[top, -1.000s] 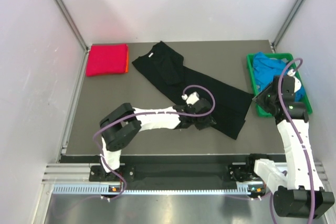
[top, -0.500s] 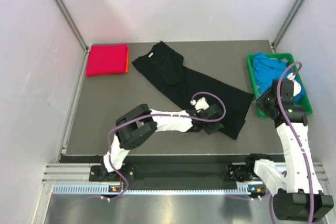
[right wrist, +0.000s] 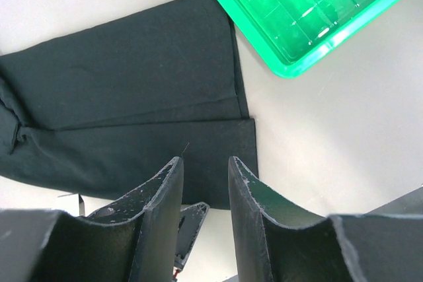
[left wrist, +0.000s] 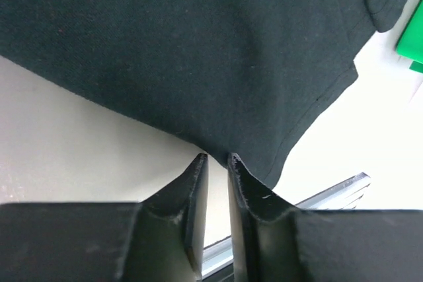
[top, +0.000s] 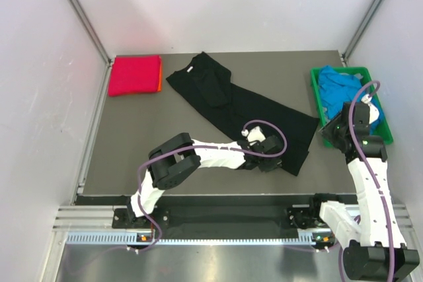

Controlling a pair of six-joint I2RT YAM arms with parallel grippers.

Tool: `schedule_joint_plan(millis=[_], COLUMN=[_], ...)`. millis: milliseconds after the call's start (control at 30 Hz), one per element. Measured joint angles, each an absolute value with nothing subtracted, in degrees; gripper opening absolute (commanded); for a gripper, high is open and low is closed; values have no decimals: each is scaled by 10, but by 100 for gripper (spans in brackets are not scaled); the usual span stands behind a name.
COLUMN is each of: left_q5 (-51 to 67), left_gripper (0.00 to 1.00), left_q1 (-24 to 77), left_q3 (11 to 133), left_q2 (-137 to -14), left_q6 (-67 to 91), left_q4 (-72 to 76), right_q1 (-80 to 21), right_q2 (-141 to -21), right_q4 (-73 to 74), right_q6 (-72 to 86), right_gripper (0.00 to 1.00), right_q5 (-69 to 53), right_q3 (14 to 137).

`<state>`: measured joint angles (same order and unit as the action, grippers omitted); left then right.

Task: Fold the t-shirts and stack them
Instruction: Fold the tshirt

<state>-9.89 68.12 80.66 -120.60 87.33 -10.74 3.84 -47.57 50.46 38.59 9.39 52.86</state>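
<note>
The big black t-shirt (top: 244,107) lies spread on the grey bench (top: 132,137), running slantwise from the far middle toward the near right. Its neck end is at the far side and its hem is at the near right. One part near the neck is folded over onto the body.

The left arm reaches low across the bench to the near edge of this shirt. The left end effector (top: 272,162) is at the hem, close to the near right corner of the cloth. In the left wrist view its two fingers stand almost together, with only a thin gap. The edge of the black cloth (left wrist: 198,51) meets their tips (left wrist: 215,158). I cannot tell if the cloth is already caught between them.

The right end effector (top: 334,130) hangs above the right end of the shirt, beside the green crate (top: 344,69). Its fingers are apart and nothing is between them (right wrist: 203,161); under them lies the folded black cloth (right wrist: 132,97).

The blue t-shirts (top: 337,87) lie crumpled in the crate at the right. The magenta-red t-shirt (top: 134,74) is folded at the far left corner, on top of the orange t-shirt (top: 160,78), of which only a thin edge shows
</note>
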Motion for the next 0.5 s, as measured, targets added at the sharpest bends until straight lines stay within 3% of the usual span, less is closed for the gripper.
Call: schedule_joint_plan(millis=[167,500], left_q5=[-100,-107], left_gripper=[0,0], left_q1=[681,682], left_q3=[807,748], left_q2=[-1211,-1173], left_q6=[869,843], left_q4=[-108,-98], right_q1=[38,39], right_q2=[-476,-488], right_q4=[505,502], right_q6=[386,373], right_gripper=[34,34], right_q5=[93,85], right_q3=[528,516])
